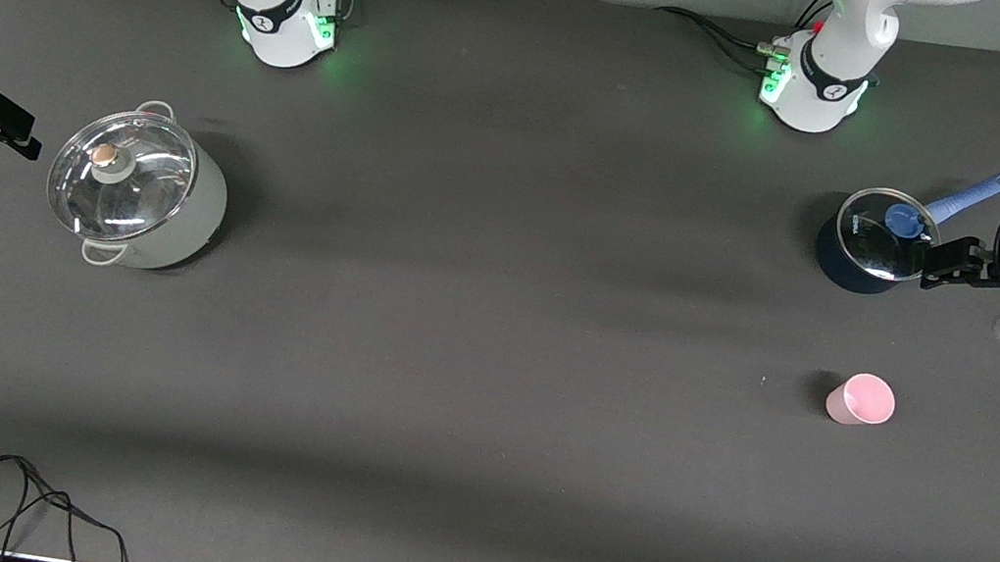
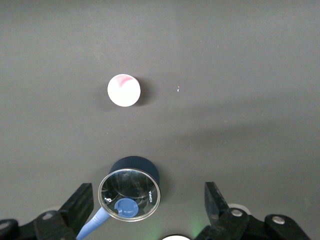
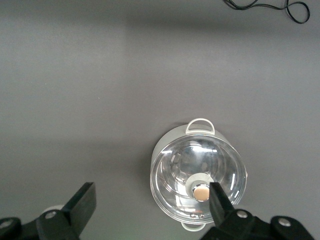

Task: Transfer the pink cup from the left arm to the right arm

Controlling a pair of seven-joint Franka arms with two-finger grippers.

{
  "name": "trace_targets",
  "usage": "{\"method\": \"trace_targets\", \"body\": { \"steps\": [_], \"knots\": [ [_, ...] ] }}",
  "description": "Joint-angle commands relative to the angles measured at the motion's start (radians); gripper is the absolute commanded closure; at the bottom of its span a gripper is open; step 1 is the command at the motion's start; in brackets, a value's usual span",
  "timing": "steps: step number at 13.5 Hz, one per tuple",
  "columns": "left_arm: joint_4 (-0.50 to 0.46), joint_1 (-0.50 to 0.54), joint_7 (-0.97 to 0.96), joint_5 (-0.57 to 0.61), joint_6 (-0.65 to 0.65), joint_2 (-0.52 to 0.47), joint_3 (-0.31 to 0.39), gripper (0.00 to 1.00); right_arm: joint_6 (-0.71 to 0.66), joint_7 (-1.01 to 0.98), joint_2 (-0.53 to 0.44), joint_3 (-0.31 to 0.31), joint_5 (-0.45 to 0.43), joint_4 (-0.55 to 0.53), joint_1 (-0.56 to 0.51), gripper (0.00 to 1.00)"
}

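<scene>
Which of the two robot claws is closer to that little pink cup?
The left one. The left gripper hangs open by the dark blue saucepan, at the pink cup's end of the table. The right gripper waits open beside the lidded grey pot, at the right arm's end.

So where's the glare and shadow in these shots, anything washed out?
Front view: green base lights tint the table near the arms, light bands cross it, and the pink cup casts a small shadow. Left wrist view: the cup looks nearly white, and the blue pot's glass lid shows reflections. Right wrist view: the gray pot's lid glints with highlights.
</scene>
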Motion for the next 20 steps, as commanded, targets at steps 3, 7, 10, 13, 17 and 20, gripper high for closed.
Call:
{"method": "trace_targets", "body": {
  "steps": [3, 7, 10, 13, 17, 20],
  "knots": [
    [-0.029, 0.004, 0.012, -0.008, 0.005, -0.033, 0.001, 0.01, 0.003, -0.002, -0.008, 0.0, -0.003, 0.007, 0.005, 0.0],
    [-0.024, 0.004, 0.014, -0.006, 0.0, -0.031, 0.001, 0.01, 0.006, -0.003, -0.006, 0.0, -0.003, 0.007, 0.004, 0.0],
    [-0.01, 0.035, 0.254, 0.008, -0.021, -0.021, 0.009, 0.01, 0.007, -0.003, -0.007, -0.001, -0.003, 0.007, 0.004, 0.0],
    [-0.006, 0.119, 0.557, -0.003, 0.017, 0.008, 0.007, 0.01, 0.007, -0.003, -0.008, -0.001, -0.003, 0.007, 0.004, 0.0],
    [0.013, 0.237, 0.978, -0.093, 0.088, 0.068, 0.007, 0.02, 0.007, -0.003, -0.008, -0.003, -0.003, 0.007, 0.004, 0.0],
    [0.032, 0.346, 1.252, -0.231, 0.119, 0.148, 0.007, 0.02, 0.007, -0.003, -0.009, -0.003, -0.003, 0.007, 0.004, 0.0]
  ]
}}
